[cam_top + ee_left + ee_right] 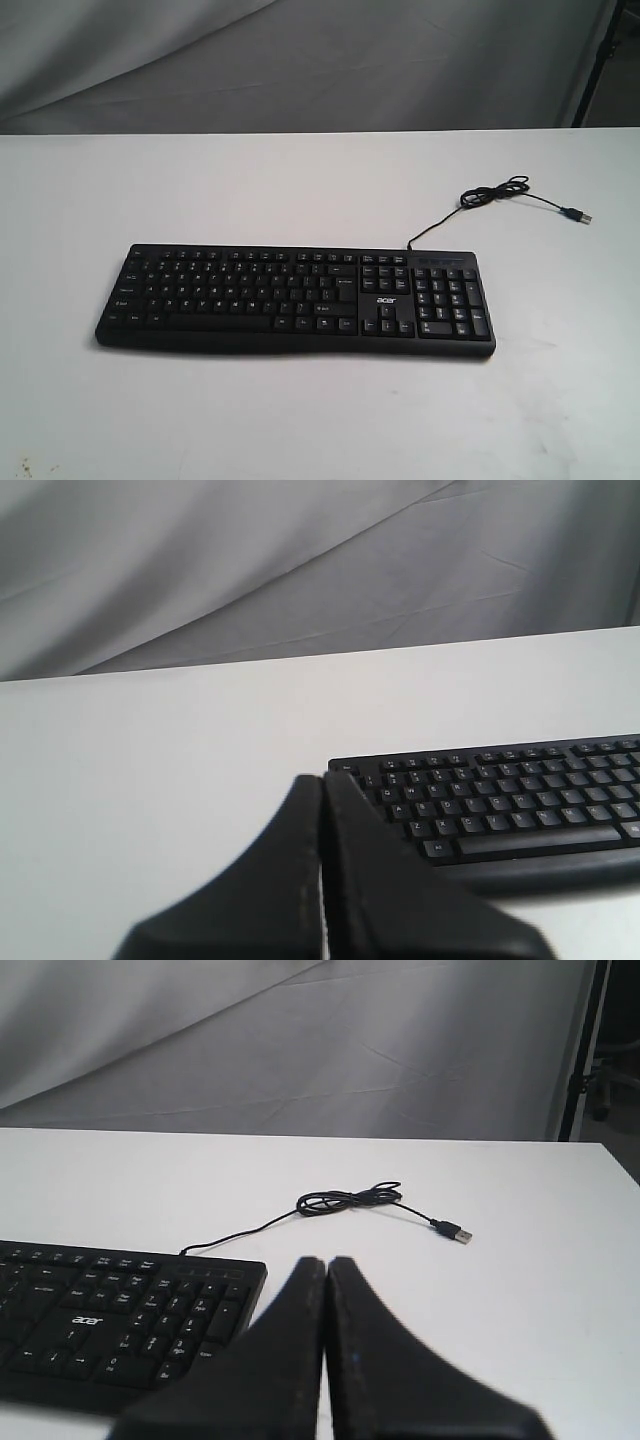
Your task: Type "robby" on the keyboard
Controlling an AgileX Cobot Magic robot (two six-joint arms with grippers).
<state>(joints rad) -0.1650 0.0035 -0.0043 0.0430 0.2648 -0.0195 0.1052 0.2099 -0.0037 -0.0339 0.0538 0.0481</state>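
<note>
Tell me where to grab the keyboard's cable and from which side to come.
Grip the straight stretch just behind the USB plug, coming from above with jaws across it. There the cable lies single and flat on the table, clear of the bundled loop and the keyboard. The right gripper, shut, must open first.

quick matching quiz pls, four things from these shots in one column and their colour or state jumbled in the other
Column one:
1. keyboard
2. usb plug
3. left gripper
4. acer logo

Column two:
a. white lettering
b. shut, holding nothing
c. long, black, lying flat
d. loose on the table, plugged into nothing

Pairs: 1-c, 2-d, 3-b, 4-a
</note>
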